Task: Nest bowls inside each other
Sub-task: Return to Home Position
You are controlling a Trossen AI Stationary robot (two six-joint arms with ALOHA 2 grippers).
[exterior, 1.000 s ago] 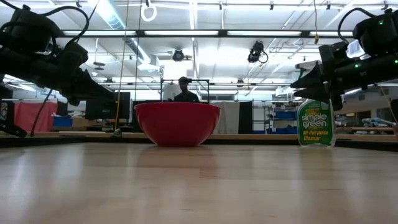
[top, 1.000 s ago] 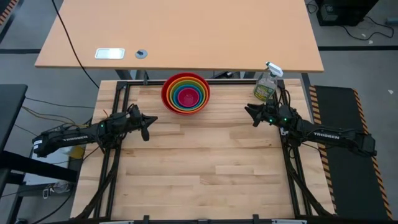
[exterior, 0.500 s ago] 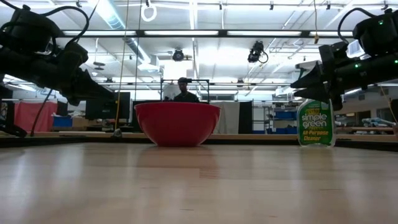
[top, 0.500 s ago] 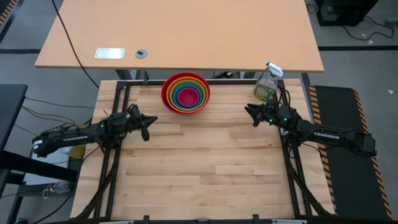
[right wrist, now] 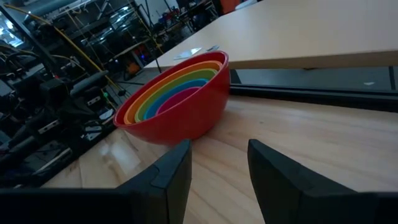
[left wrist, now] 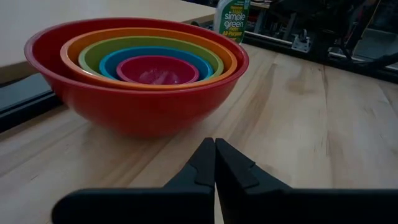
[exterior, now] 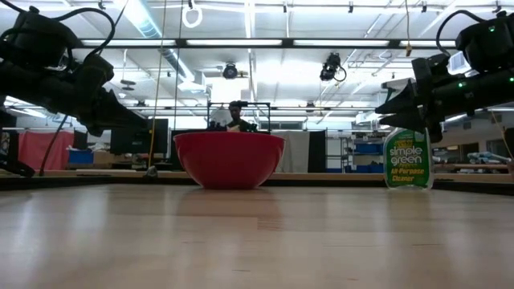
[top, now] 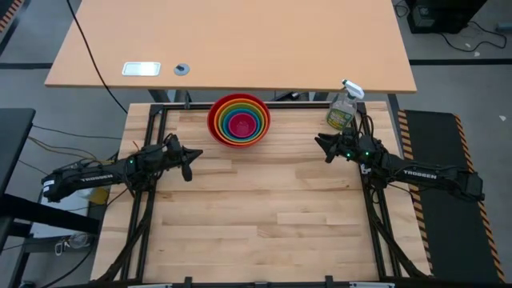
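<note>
Five bowls [top: 238,120] sit nested at the far edge of the table [top: 256,224], slightly left of centre: red outermost, then orange, green, blue, and pink innermost. All are smooth, round, glossy plastic, their rims forming concentric rings. The left claw [top: 189,158] hovers nearer and to the left of the stack, apart from it, its fingers pressed together on nothing. The right claw [top: 320,145] hangs well to the right of the stack, fingers moderately parted and empty, just near of a clear bottle [top: 342,110] at the far right corner. Open pale wood planks stretch between the claws and across the near half.
</note>
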